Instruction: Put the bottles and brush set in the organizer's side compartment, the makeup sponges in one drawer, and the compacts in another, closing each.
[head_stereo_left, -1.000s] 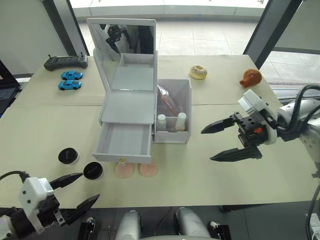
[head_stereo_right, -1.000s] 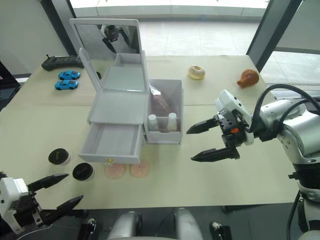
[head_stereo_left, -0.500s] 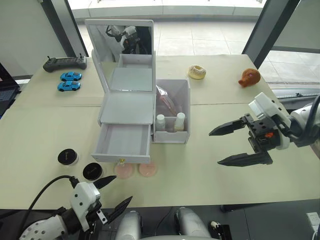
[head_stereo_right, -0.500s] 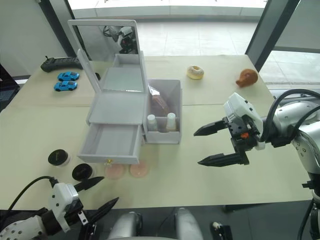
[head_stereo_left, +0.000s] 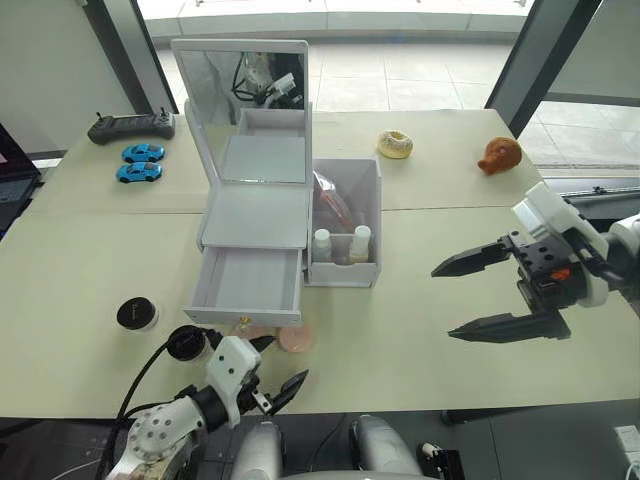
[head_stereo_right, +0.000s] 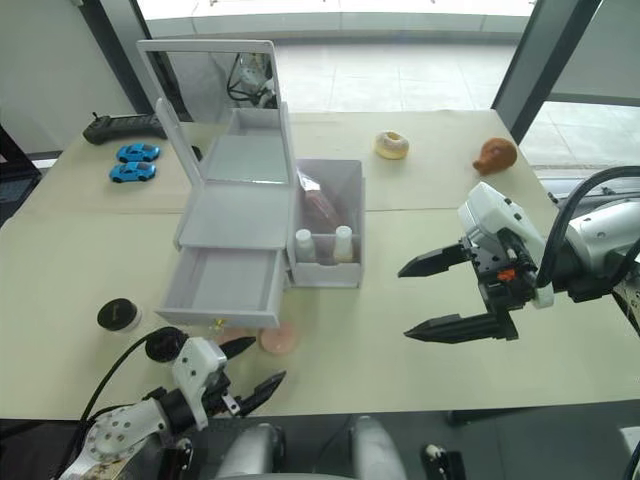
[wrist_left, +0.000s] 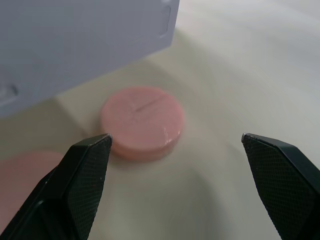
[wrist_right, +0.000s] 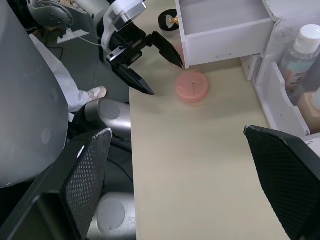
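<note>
The white organizer stands mid-table with its lower drawer pulled open and bare inside. Both bottles and the brush set stand in the side compartment. Two pink makeup sponges lie on the table just before the drawer; one lies just ahead of the fingertips of my open left gripper, untouched, and the other lies beside it. The two black compacts rest at the front left. My right gripper hovers open and empty to the organizer's right.
A black remote and two blue toy cars lie at the back left. A doughnut and a brown toy sit at the back right. The table's front edge runs just behind my left gripper.
My left gripper has swept rightward along the front edge, past the compacts, to the sponges in front of the drawer. My right gripper has drifted a little right, away from the organizer.
</note>
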